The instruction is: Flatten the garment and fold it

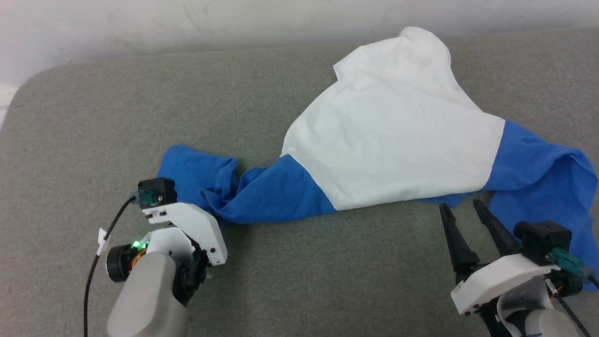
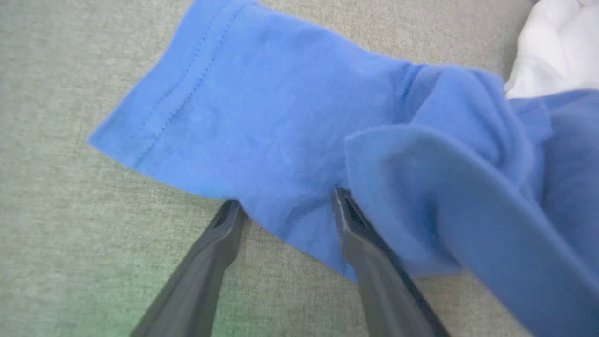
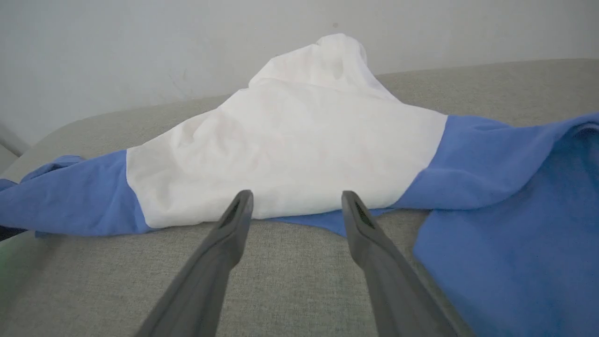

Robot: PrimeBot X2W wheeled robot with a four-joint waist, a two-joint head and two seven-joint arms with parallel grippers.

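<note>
Grey woven pad under everything, pale wall at back. On it, garment spans ctr to right, not flat: white body humped to a peak toward wall, left sleeve strung out to my left w/ a twist mid-length, right sleeve doubled over on itself. Step, as I judge it: flattening; folding not begun. To do it well, I reckon: take sleeve low, near hemmed cuff, catch both layers but none of pad, then draw outward along sleeve's own line so twist unrolls. Short tugs, since thin cloth will prob drag body along unless other side is pinned. My left pincer: fingers well apart, straddling near edge of sleeve just behind cuff, tips at cloth, one tucked against a raised fold; nothing clamped. My right pincer: spread wide, empty, tips just short of body's near edge, where a blue strip pokes out. Prob neckband, can't be sure.
</note>
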